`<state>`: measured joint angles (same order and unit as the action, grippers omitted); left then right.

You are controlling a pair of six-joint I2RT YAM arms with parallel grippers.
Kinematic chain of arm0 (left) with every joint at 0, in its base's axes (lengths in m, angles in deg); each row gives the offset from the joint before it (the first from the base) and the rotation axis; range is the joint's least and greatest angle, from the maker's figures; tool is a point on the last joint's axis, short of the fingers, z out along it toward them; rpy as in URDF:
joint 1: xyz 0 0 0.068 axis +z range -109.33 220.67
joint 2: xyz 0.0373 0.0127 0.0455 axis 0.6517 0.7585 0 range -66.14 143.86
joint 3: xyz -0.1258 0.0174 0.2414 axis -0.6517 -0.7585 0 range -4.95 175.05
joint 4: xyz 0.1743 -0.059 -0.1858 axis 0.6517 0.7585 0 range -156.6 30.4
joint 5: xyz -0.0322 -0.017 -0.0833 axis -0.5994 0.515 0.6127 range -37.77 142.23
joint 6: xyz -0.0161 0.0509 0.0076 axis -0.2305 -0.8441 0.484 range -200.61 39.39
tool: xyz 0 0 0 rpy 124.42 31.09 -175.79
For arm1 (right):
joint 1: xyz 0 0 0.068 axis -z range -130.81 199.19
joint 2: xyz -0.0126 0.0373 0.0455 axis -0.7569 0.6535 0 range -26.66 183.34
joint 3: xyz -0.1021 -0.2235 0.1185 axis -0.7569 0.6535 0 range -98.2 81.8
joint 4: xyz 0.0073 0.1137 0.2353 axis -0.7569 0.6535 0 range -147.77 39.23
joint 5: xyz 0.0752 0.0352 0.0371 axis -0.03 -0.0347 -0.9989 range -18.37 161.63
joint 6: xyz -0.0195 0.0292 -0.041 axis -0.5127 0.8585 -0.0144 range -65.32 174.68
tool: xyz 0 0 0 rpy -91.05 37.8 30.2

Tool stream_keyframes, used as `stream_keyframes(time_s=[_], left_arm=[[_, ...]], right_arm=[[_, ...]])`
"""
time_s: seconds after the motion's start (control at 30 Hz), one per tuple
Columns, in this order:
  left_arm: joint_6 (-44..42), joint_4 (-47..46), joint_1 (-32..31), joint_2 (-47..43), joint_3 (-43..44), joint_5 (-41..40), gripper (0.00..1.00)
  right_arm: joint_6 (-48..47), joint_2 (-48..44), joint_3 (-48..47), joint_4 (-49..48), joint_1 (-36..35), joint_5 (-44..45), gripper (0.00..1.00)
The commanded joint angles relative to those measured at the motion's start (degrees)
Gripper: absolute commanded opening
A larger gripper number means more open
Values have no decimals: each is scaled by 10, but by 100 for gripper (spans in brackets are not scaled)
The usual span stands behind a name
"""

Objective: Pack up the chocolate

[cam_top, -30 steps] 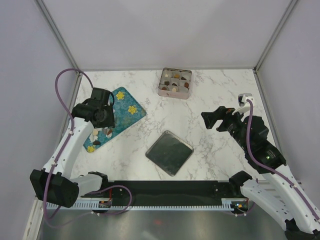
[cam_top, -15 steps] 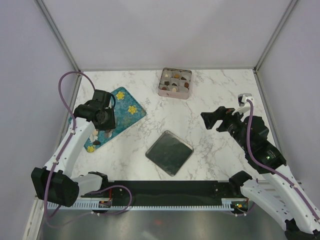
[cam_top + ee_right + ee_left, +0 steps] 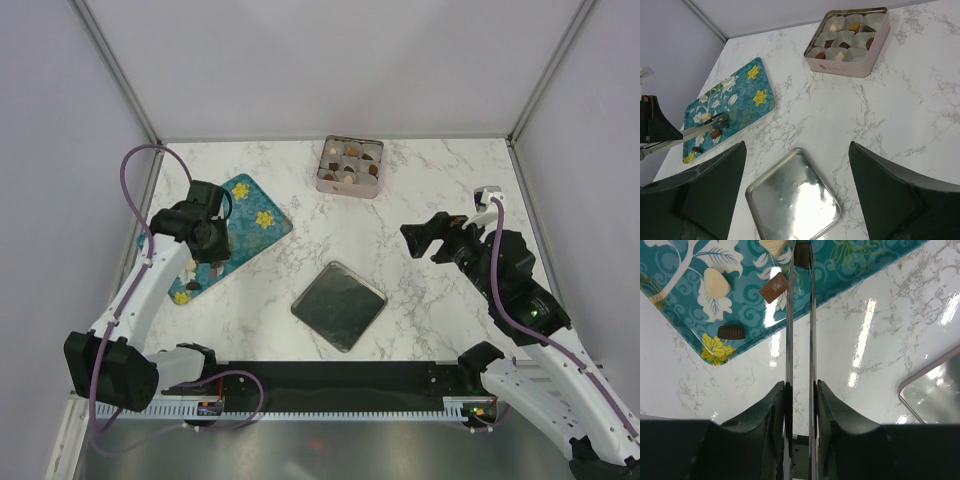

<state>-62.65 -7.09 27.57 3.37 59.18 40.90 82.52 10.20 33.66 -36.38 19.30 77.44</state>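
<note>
Over the teal tray [image 3: 252, 205] at frame left, left gripper [image 3: 801, 251] clamped on metal tongs reaching to a dark chocolate piece [image 3: 802, 256], more chocolate [image 3: 774, 287] loose beside it, some in the tin [image 3: 347, 187] at top centre, right gripper [image 3: 796, 175] spread wide.

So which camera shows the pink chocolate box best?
The right wrist view: the pink tin sits large and angled there, so you can see its paper cups and the chocolates inside. The top external view shows the tin small, from straight above. The left wrist view misses it entirely.
</note>
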Motion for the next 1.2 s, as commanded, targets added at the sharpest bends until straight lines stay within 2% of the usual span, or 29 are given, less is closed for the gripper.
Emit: stream_keyframes(time_s=[0.0, 0.17, 0.33, 0.63, 1.03, 1.17], left_arm=[[-4, -2, 1, 1, 14, 10, 30], [-6, -4, 1, 7, 47, 32, 26], [-10, -11, -2, 31, 120, 71, 26], [-6, -53, -52, 154, 292, 143, 24], [-17, -94, -134, 341, 502, 166, 23], [-24, -120, -162, 374, 550, 167, 24]], right_arm=[[6, -2, -1, -22, -3, -6, 92], [6, -8, 0, -22, -3, -4, 92], [7, -11, 1, -22, -3, -6, 92], [4, -14, -2, -17, -3, 8, 92], [-8, -11, 3, -7, -3, 34, 92], [-14, -10, 1, -7, -2, 46, 92]])
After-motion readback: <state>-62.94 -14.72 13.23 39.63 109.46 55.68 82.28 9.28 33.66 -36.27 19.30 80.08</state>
